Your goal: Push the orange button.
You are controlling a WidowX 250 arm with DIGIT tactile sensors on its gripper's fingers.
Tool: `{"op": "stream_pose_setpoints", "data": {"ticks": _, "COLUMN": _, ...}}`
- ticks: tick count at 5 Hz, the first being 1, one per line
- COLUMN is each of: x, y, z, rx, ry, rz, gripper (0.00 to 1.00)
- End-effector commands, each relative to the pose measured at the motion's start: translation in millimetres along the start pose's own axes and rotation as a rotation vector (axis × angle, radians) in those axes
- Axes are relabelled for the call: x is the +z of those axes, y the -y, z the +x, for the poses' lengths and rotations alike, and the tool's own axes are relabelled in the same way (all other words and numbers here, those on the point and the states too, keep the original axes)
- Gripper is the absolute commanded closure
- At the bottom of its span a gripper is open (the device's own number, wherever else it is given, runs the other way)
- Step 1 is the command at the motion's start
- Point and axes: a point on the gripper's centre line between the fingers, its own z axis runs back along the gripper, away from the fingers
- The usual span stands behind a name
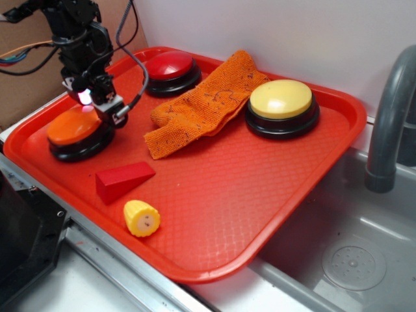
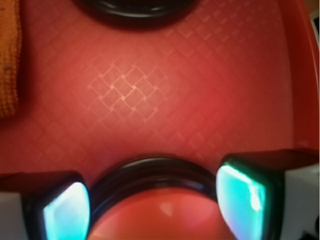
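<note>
The orange button (image 1: 73,127), an orange dome on a black base, sits at the tray's left end. My gripper (image 1: 91,106) hangs right over its far edge, very close to the dome; I cannot tell if it touches. In the wrist view the orange button (image 2: 160,215) fills the bottom middle, and the gripper (image 2: 155,210) is open with one finger on each side of the dome. The left finger (image 2: 65,212) and the right finger (image 2: 240,202) glow teal. Nothing is held.
On the red tray (image 1: 260,195) lie a red button (image 1: 170,67) at the back, a pale-yellow button (image 1: 281,101), an orange cloth (image 1: 208,101), a red wedge (image 1: 123,179) and a small yellow cylinder (image 1: 142,218). A grey sink (image 1: 351,260) and faucet (image 1: 390,117) stand at the right.
</note>
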Motion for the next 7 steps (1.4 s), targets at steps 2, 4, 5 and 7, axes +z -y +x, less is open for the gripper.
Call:
{"op": "stream_pose_setpoints", "data": {"ticks": 2, "x": 83, "y": -14, "z": -15, "rx": 0.008, "ry": 0.006, "rz": -0.006, "gripper": 0.0}}
{"op": "stream_pose_setpoints", "data": {"ticks": 4, "x": 98, "y": -13, "z": -26, "rx": 0.039, "ry": 0.004, "rz": 0.011, "gripper": 0.0}}
{"op": "stream_pose_setpoints", "data": {"ticks": 5, "x": 109, "y": -14, "z": -31, "rx": 0.061, "ry": 0.009, "rz": 0.021, "gripper": 0.0}}
{"op": "stream_pose_setpoints", "data": {"ticks": 7, "x": 122, "y": -13, "z": -35, "rx": 0.043, "ry": -0.021, "rz": 0.041, "gripper": 0.0}}
